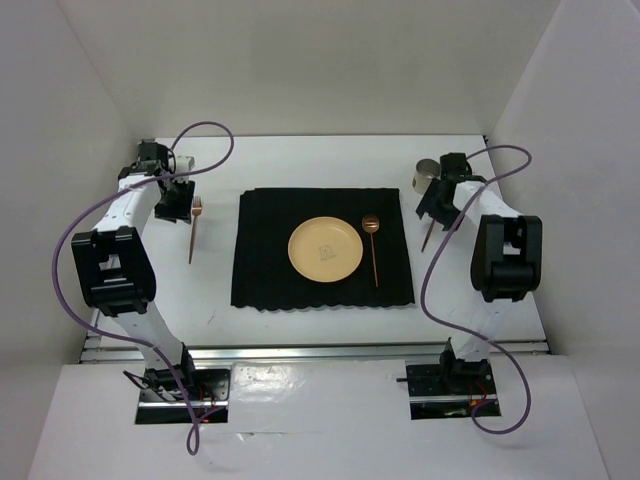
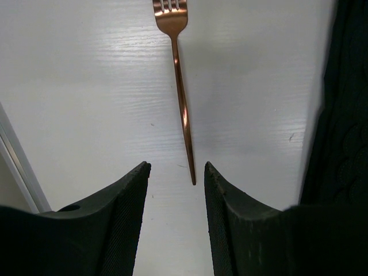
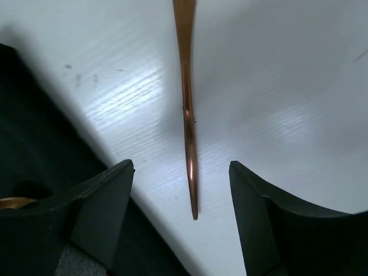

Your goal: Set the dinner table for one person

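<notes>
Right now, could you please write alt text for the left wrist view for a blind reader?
A slim copper-coloured metal fork lies on the flat white dinner table, tines toward the top, its handle tip in the gap of the open black left claw. A black cloth mat edges the right side.

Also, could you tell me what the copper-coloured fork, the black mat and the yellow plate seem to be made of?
The slim copper-coloured fork looks like polished metal: bright glints run along its handle. The black oblong mat seems cloth, matte with a wavy near hem. The round yellow plate is smooth and matte, perhaps ceramic or plastic; I cannot tell which.
</notes>
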Tool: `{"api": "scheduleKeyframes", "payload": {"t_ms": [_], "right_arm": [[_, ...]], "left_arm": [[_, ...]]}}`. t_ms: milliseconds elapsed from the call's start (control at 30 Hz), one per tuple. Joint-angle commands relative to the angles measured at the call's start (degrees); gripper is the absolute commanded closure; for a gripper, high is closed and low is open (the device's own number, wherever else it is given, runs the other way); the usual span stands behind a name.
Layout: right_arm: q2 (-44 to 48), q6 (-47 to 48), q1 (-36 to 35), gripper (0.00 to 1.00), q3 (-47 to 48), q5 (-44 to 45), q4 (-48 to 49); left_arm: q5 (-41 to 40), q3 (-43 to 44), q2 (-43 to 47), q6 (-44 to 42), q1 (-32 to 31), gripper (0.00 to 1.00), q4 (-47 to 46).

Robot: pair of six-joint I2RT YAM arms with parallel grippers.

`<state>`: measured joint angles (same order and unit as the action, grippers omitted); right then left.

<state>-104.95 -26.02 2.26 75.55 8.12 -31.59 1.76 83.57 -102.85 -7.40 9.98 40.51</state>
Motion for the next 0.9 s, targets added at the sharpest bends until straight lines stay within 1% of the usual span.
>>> {"api": "scheduleKeyframes", "payload": {"t_ms": [0, 100, 133, 200, 233, 267, 300, 367, 400, 467, 633, 700, 800, 867], "right_arm": [[-4.72, 1.59, -0.68, 0.25, 1.70, -1.44, -1.10], [-7.63, 1.59, -0.68, 0.26, 1.71, -1.97, -0.05], [-9.21, 1.59, -0.68, 0.29, 2.23, -1.27, -0.05], [-10.45, 1.59, -0.68, 0.43, 1.71, -0.48, -0.05], [-10.45, 1.59, -0.68, 0.52, 1.19, -0.47, -0.05], [-10.45, 1.59, -0.16, 0.69, 0.48, -0.47, 0.74], [-10.45, 1.59, -0.15, 0.75, -0.92, 0.05, 0.74], [-8.79, 1.59, -0.15, 0.94, -2.33, 1.98, 1.27], [-8.26, 1.59, -0.15, 1.00, -2.94, 3.03, 1.27], [-6.34, 2.20, -0.15, 1.00, -4.62, 5.40, 1.27], [-0.18, 4.13, -0.15, 1.00, -6.55, 7.52, 0.74], [4.30, 4.14, -0.76, 1.00, -7.08, 8.32, 0.22], [9.75, 5.54, -4.27, 1.00, -8.48, 9.63, 0.22], [11.77, 6.07, -9.27, 1.00, -9.10, 10.25, -0.31]], "left_arm": [[-0.88, -1.13, 1.77, -1.57, 0.22, 0.49, 0.45], [-0.88, -1.74, 1.77, -1.57, 0.22, 0.49, 0.45], [-1.40, -1.74, 1.77, -1.57, 0.22, 0.49, 0.45], [-2.02, -1.74, 1.77, -1.57, 0.22, 0.49, 0.97], [-2.02, -1.74, 1.77, -1.57, 0.22, 0.49, 0.97], [-2.02, -1.74, 1.77, -1.57, 0.22, 0.49, 0.97], [-2.02, -1.74, 1.77, -1.57, 0.22, 0.49, 0.97], [-2.02, -1.74, 1.77, -2.09, 0.22, 0.49, 0.97], [-2.02, -1.74, 1.77, -2.09, 0.22, 0.49, 0.97], [-2.02, -2.27, 1.77, -2.09, 0.22, 0.49, 0.97], [-2.02, -1.75, 1.25, -2.09, 0.22, 0.49, 0.97], [-1.50, -1.74, 1.25, -2.09, 0.22, 0.49, 0.97], [-1.50, -1.74, 0.72, -2.09, 0.22, 0.49, 0.97], [-1.50, -1.22, 0.72, -2.09, 0.22, 0.49, 0.97]]}}
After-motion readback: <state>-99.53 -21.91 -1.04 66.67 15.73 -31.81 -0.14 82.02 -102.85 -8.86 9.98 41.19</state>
